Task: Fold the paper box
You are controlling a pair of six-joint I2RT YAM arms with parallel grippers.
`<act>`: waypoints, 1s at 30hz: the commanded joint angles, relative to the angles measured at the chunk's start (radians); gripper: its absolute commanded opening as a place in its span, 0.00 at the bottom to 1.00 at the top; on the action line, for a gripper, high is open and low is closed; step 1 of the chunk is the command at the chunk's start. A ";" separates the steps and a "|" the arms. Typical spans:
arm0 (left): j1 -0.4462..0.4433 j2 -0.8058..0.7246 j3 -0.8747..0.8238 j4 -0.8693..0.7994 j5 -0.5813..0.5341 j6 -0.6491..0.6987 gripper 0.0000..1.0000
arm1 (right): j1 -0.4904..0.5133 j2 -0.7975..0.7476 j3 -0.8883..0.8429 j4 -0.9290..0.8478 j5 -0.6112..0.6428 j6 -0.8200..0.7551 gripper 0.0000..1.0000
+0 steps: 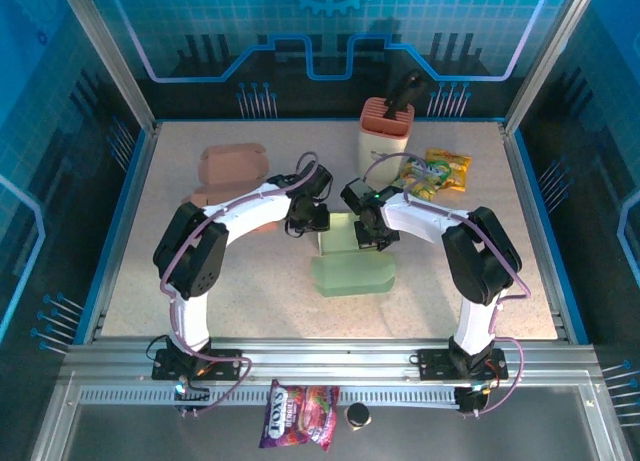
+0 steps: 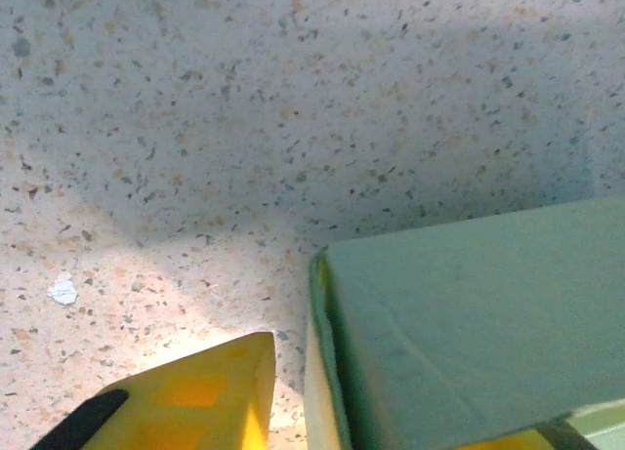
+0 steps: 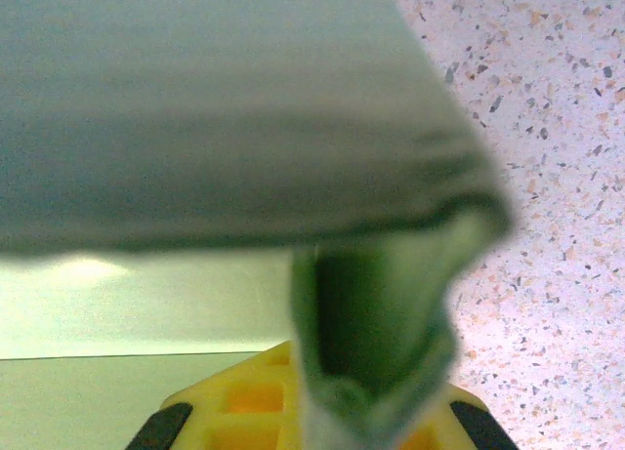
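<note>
Paper box point(image 1: 352, 266), flap pinched in right fingers point(image 3: 244, 403), left fingers point(image 2: 200, 391) parted astride its edge

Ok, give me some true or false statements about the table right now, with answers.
The right gripper pinches a flap of the green paper box. True.
The purple candy bag lies on the box. False: it lies on the near metal ledge.
The yellow snack packets lie at the back right. True.
The pink object sits right of the box. False: it sits to the back left.
</note>
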 commanded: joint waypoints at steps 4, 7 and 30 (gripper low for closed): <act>-0.009 0.037 0.068 -0.078 -0.085 0.038 0.10 | -0.008 -0.004 -0.001 -0.035 -0.001 0.012 0.00; -0.022 0.053 0.087 -0.105 -0.121 0.036 0.00 | -0.008 -0.005 0.003 -0.035 -0.003 0.015 0.00; -0.046 0.092 0.113 -0.163 -0.176 0.016 0.00 | -0.011 0.001 0.009 -0.027 -0.015 0.027 0.00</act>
